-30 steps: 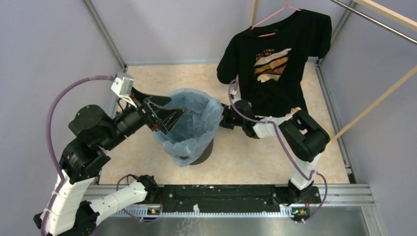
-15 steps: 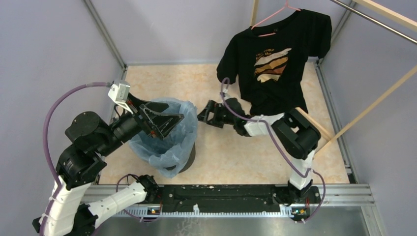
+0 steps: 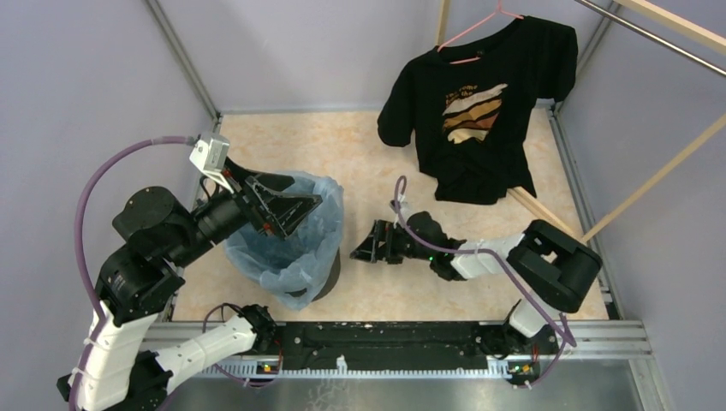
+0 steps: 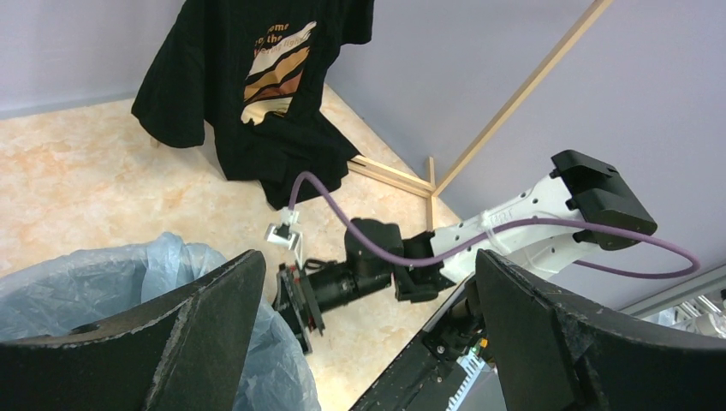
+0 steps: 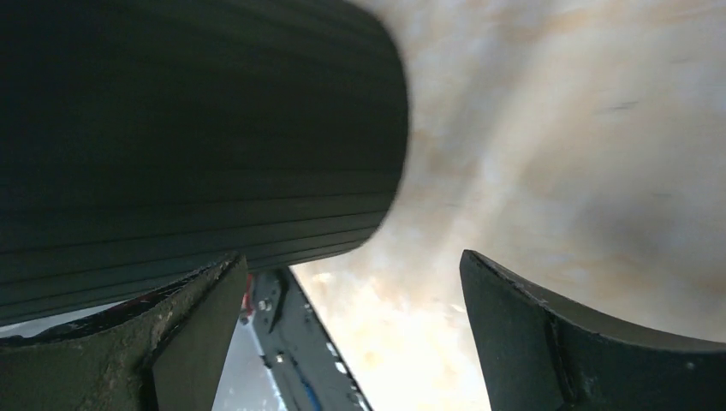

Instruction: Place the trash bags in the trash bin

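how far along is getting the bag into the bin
Done: the trash bag sits in the trash bin, its film draped over the near rim. In hand: nothing; the left claw hovers open over the bin's mouth, and the right claw is open, low beside the bin's wall. Left: probably little, perhaps tucking the film that stands up at the far side, then backing the arms away.

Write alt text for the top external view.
A black bin, lined with a pale-blue bag draped over its rim, stands on the table. The left tool is open over its mouth; the right tool is open, low beside it. A black T-shirt hangs behind.
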You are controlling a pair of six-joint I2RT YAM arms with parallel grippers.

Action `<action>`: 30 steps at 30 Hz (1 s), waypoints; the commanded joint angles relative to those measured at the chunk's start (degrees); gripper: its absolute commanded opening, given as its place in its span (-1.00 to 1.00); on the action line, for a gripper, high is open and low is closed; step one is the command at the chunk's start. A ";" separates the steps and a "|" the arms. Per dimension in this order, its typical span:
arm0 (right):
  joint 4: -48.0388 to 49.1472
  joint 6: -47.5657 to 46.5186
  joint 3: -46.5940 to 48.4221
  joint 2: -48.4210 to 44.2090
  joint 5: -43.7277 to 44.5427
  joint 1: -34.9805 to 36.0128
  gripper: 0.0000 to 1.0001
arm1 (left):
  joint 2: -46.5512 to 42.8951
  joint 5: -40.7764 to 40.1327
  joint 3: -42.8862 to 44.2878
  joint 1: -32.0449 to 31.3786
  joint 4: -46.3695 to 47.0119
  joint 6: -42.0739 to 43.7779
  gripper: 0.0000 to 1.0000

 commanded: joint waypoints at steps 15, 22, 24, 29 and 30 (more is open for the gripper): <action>7.83 2.12 28.47 23.00 1.72 10.53 0.85 | -0.87 0.84 -0.23 -0.08 1.47 -2.26 0.97; -3.39 -6.66 14.60 4.22 2.39 3.07 0.86 | -1.91 -1.57 -2.11 -0.12 3.43 -2.32 0.97; -12.36 -12.89 11.68 -5.08 4.10 0.78 0.88 | -3.13 -3.31 -3.89 -0.08 5.26 -2.28 0.97; -43.29 -29.39 13.09 -29.21 18.64 -0.68 0.97 | -5.01 -7.70 -7.45 -0.07 10.39 -1.18 0.97; -49.24 -31.24 14.71 -33.42 22.16 -0.84 0.97 | -5.36 -8.35 -8.09 -0.06 11.57 -0.85 0.97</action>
